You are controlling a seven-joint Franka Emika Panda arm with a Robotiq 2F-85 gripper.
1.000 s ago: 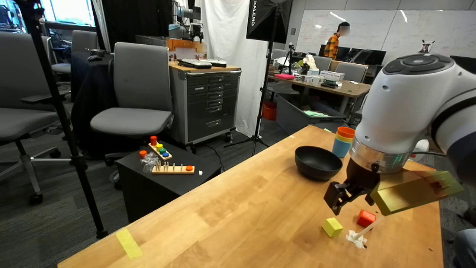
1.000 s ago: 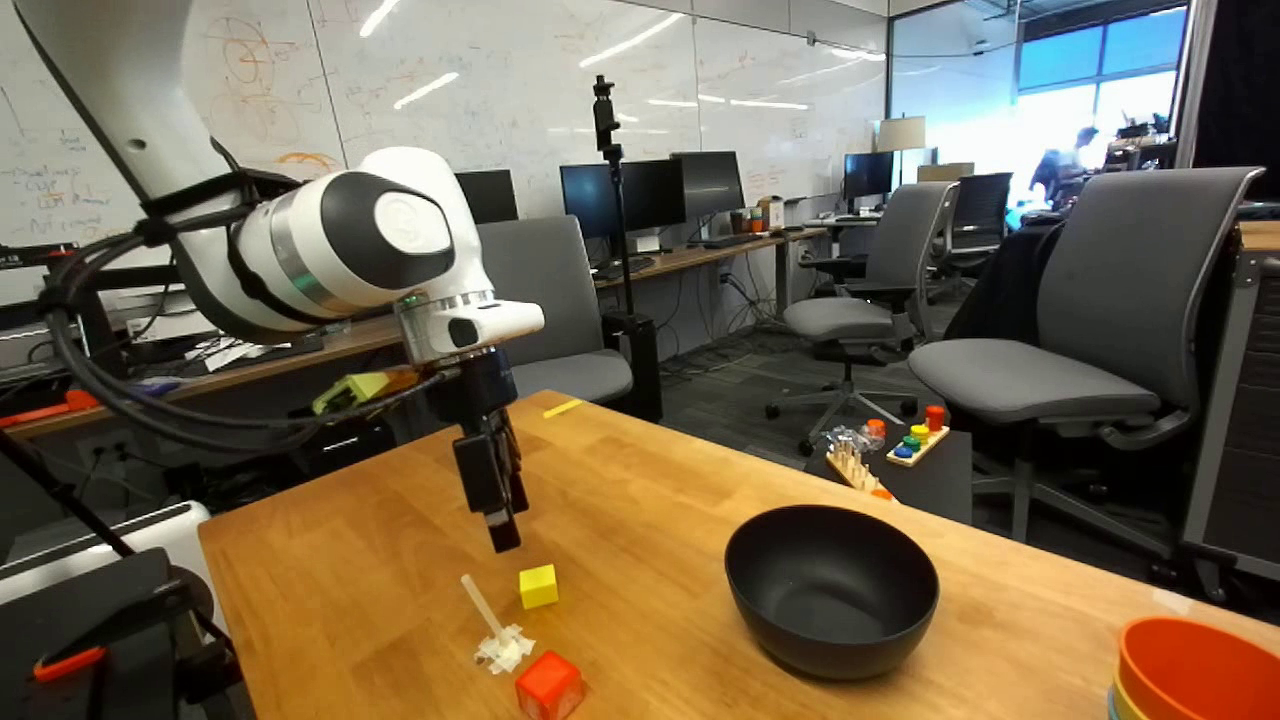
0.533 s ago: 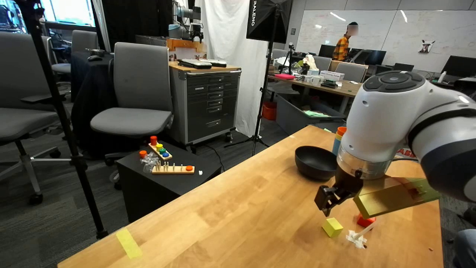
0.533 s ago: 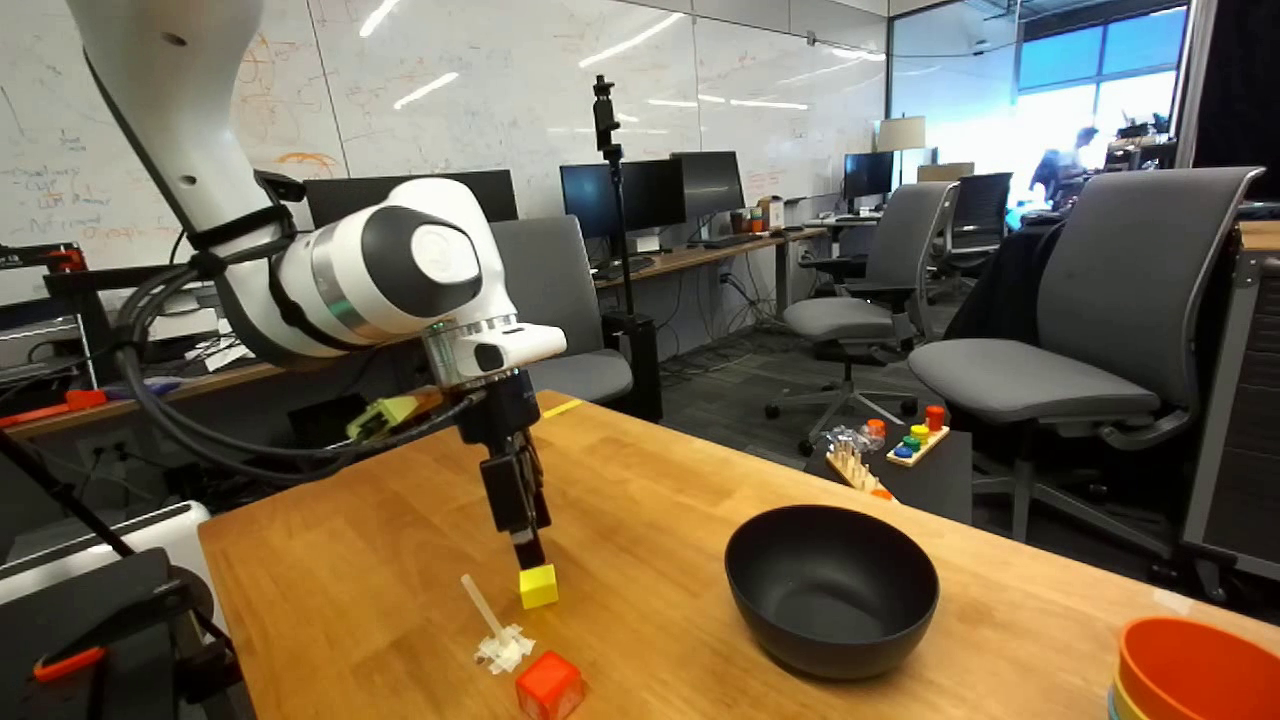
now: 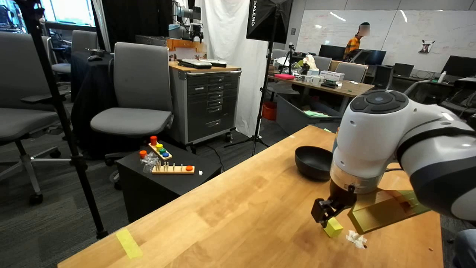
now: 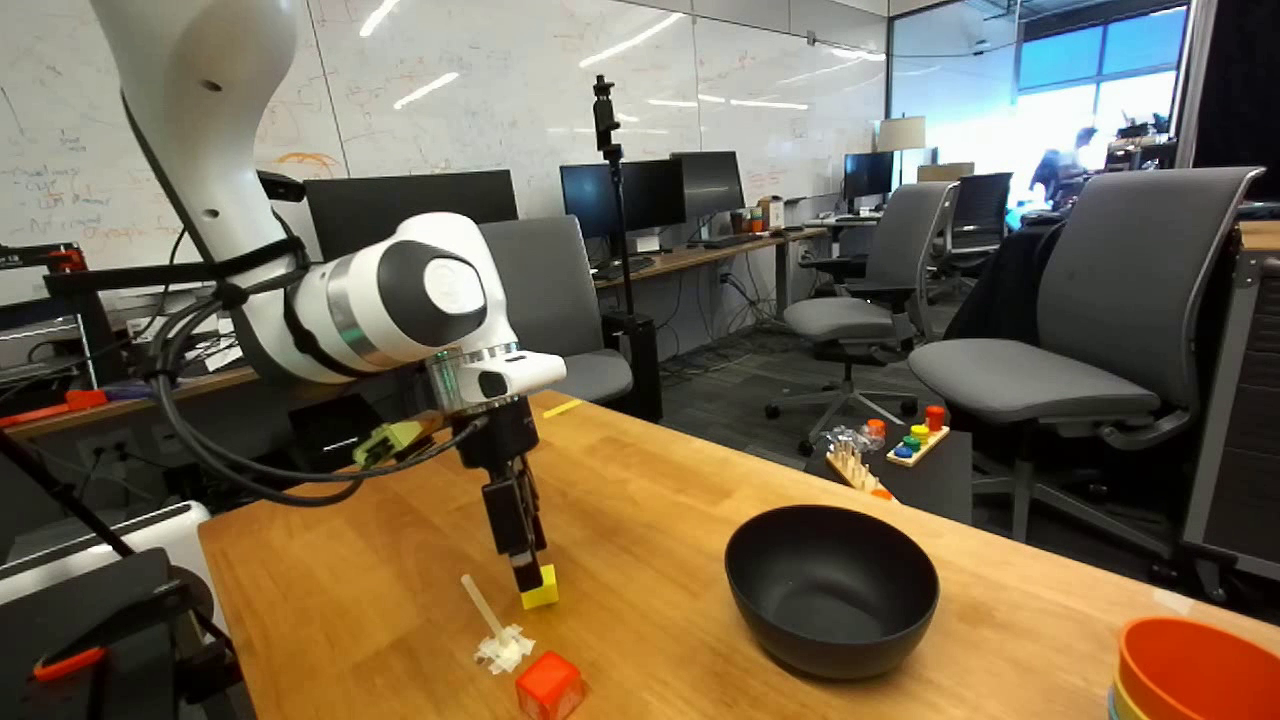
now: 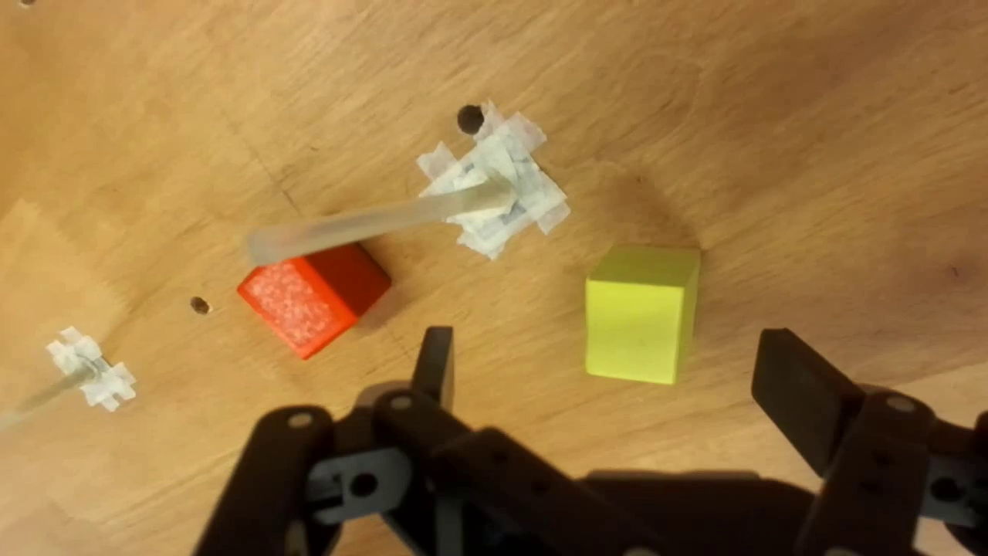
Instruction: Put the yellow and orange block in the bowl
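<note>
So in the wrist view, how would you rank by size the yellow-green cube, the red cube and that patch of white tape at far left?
Largest: yellow-green cube
Next: red cube, though a translucent stick overlaps its edge
Smallest: white tape patch

A pale straw [image 7: 363, 229] slanted up from white tape [image 7: 534, 193] on the surface [image 5: 230, 223]; a yellow strip [image 5: 128, 243] lay by its edge; nested cups [image 6: 1200, 668], orange uppermost, stood there; nearby, a black box [image 5: 160, 201] bore peg toys [image 5: 173, 171] and clear wrap [image 5: 150, 162]; beyond it were a grey chair [image 5: 141, 82] and a drawer cabinet [image 5: 212, 108]; a softbox [image 5: 266, 22] rose before a white curtain [image 5: 231, 74]; a person [image 5: 351, 45] in plaid showed before a whiteboard [image 5: 388, 33].
</note>
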